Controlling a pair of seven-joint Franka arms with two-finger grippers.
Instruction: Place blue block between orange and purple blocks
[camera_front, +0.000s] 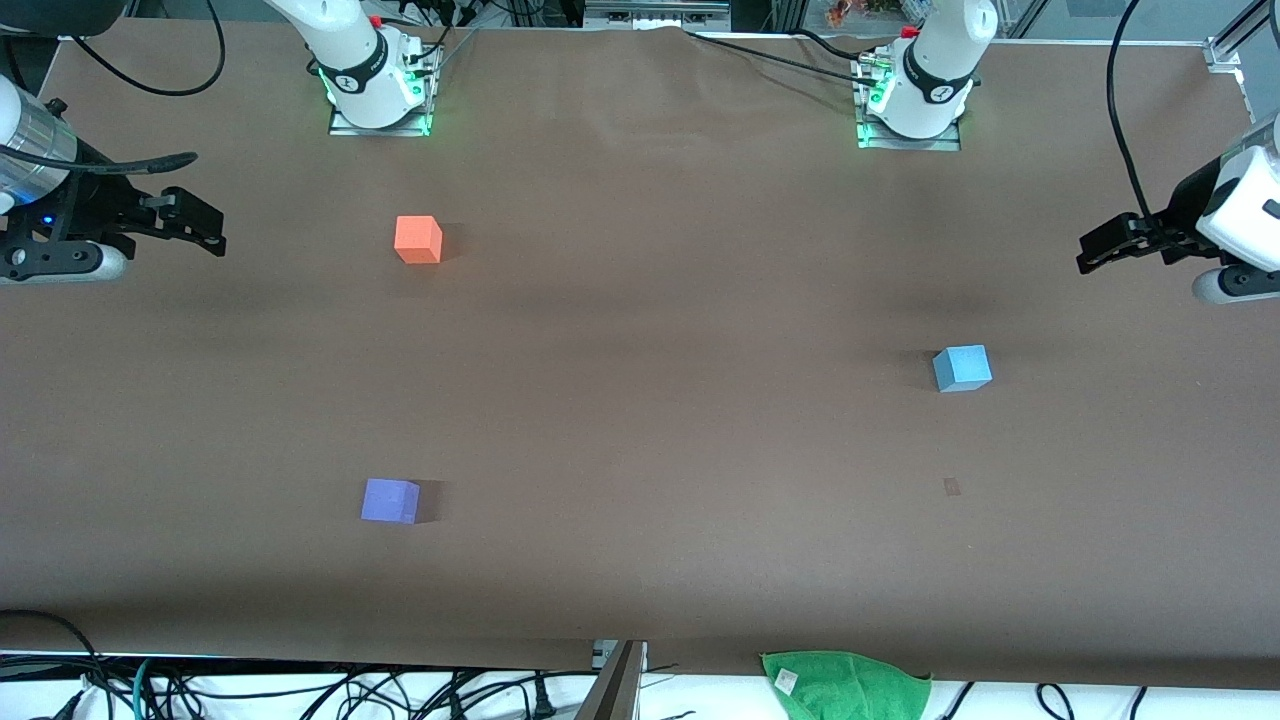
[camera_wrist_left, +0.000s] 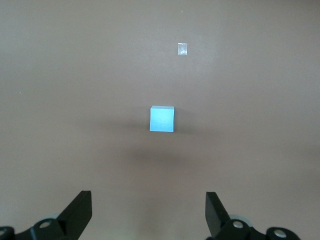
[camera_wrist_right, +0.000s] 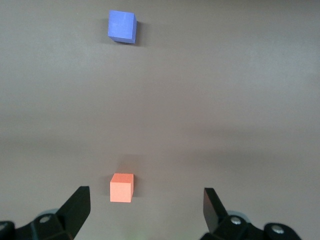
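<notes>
Covering the table (camera_front: 640, 330), brown paper carries three separate blocks; both grippers' fingers (camera_wrist_left: 80, 210) hang released, empty.

The right gripper (camera_wrist_right: 145, 207) hangs wide open over the table (camera_wrist_right: 240, 100), with the orange block (camera_wrist_right: 121, 188) near it and the purple block (camera_wrist_right: 122, 27) well apart.

Matt surfaces throughout

The table (camera_front: 640, 420) wore matt brown paper-like covering; the blue block (camera_front: 962, 368) looked matt; the green cloth (camera_front: 845, 682) looked fuzzy.
</notes>
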